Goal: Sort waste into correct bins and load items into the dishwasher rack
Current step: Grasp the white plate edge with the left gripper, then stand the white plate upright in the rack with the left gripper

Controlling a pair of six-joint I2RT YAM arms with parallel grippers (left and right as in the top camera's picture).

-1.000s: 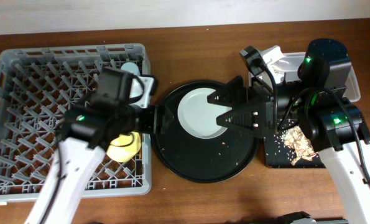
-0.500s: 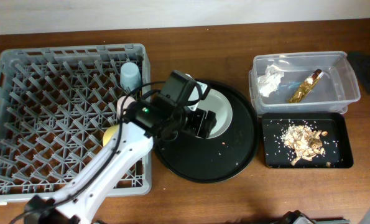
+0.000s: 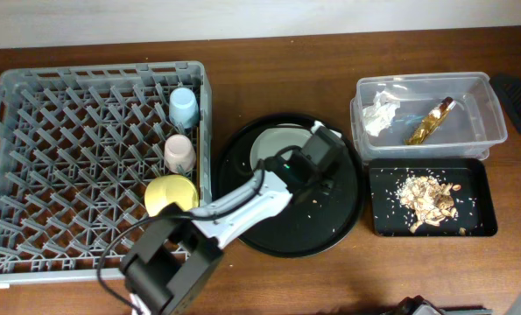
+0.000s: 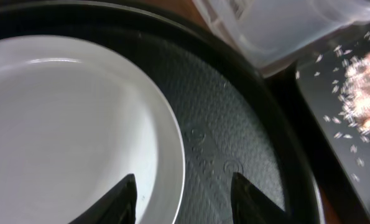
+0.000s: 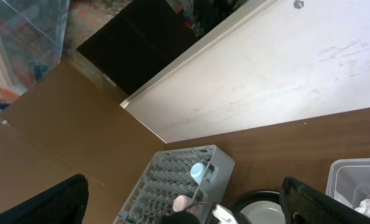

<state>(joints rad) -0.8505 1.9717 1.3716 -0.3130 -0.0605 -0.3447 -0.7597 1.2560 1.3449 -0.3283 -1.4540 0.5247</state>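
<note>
The left arm (image 3: 242,206) has smooth white link covers set between black joint housings. Near the table's front edge it ends in bulky black joints (image 3: 168,273) with rounded sides. A small green light (image 3: 286,163) glows on the black wrist housing, and a thin black cable (image 3: 124,238) runs in a loop beside the lower link. The left gripper (image 4: 183,198) has matte black fingers (image 4: 119,200) that taper to blunt wedge tips. The right gripper (image 5: 188,205) has fingers (image 5: 54,208) of the same black, broader and soft-edged in its own view.

pale plate (image 3: 271,147) lies flat; pink cup (image 3: 179,153), blue cup (image 3: 184,107), yellow bowl (image 3: 172,194) in rack (image 3: 102,70) (along one wall).
</note>
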